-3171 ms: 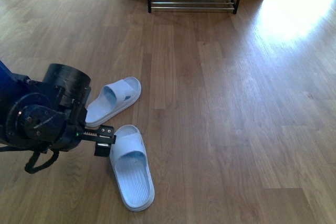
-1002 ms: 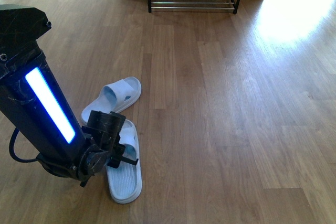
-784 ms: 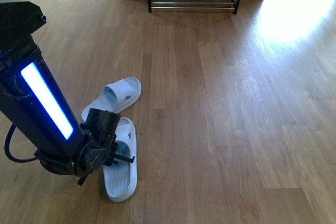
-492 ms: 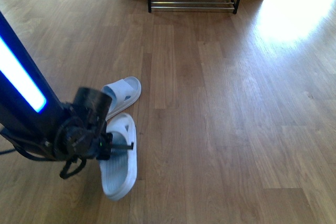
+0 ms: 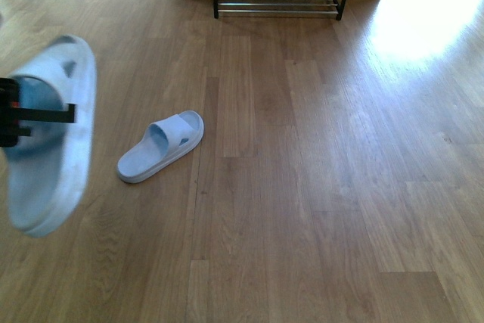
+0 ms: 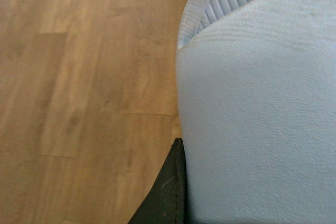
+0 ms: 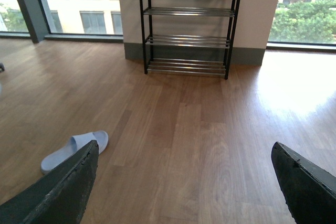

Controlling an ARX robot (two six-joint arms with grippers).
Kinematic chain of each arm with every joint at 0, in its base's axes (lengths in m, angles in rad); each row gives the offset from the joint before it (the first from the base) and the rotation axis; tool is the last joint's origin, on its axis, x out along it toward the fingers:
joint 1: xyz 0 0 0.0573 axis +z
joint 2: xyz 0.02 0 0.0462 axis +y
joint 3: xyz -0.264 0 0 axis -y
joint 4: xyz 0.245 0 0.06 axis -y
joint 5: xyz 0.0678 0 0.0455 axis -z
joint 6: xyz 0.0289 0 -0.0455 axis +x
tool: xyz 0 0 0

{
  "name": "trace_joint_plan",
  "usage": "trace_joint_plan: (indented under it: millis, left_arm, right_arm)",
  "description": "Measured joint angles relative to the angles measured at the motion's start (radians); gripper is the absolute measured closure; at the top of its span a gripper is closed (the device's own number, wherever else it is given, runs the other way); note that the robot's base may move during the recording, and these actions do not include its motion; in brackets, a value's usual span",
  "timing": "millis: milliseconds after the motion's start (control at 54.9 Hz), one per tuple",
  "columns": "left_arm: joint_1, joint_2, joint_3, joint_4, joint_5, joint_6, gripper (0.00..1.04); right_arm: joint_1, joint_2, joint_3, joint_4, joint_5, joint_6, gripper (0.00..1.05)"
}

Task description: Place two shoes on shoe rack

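— Wood floor [image 5: 318, 187] is big, and the shoe rack [image 5: 276, 4] is far off by the wall.
— Left gripper [image 5: 45, 115] pinches one blue slide [image 5: 53, 149] up in the air; its twin [image 5: 160, 147] lies on the floor. Right gripper [image 7: 184, 192] gapes wide, empty. Carry it slow, hold tight

1. A wood floor [image 5: 318, 187] of long brown planks runs across the whole room.
2. A bright patch of daylight [image 5: 423, 20] lies on the floor at the far right.
3. A pale wall [image 7: 257, 9] stands at the far end, with a grey skirting board [image 7: 247, 56] along its foot.
4. Large windows [image 7: 79, 3] sit on both sides of the wall, and a dark frame post [image 7: 23, 6] stands by the left one.
5. Outside, a building [image 7: 100, 22] shows on the left and green trees [image 7: 304, 24] on the right.
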Motion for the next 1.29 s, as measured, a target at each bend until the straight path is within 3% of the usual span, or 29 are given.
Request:
trace_joint_plan:
  millis: [346,437,492,565,638,1294]
  left_arm:
    - [0.018,-0.706,-0.36,-0.107,-0.093,0.17,1.03]
    - [0.05,-1.012,-0.466,-0.229,-0.106,0.206,1.03]
    - [0.104,-1.177,-0.532,-0.193,-0.069,0.216,1.03]
    - [0.177,-1.316,-0.619,-0.003,-0.01,0.266,1.03]
    - [0.189,-1.338,-0.634,0.055,-0.006,0.285,1.03]
    - [0.19,-1.338,-0.648,0.055,0.0,0.307,1.03]
  right_arm:
    - [0.0,0.0,0.0,0.0,0.0,0.0,0.09]
    - [0.0,0.0,0.0,0.0,0.0,0.0,0.09]
    - [0.0,0.0,0.0,0.0,0.0,0.0,0.09]
    - [0.0,0.0,0.0,0.0,0.0,0.0,0.09]
    - [0.0,0.0,0.0,0.0,0.0,0.0,0.09]
    - [0.0,0.0,0.0,0.0,0.0,0.0,0.09]
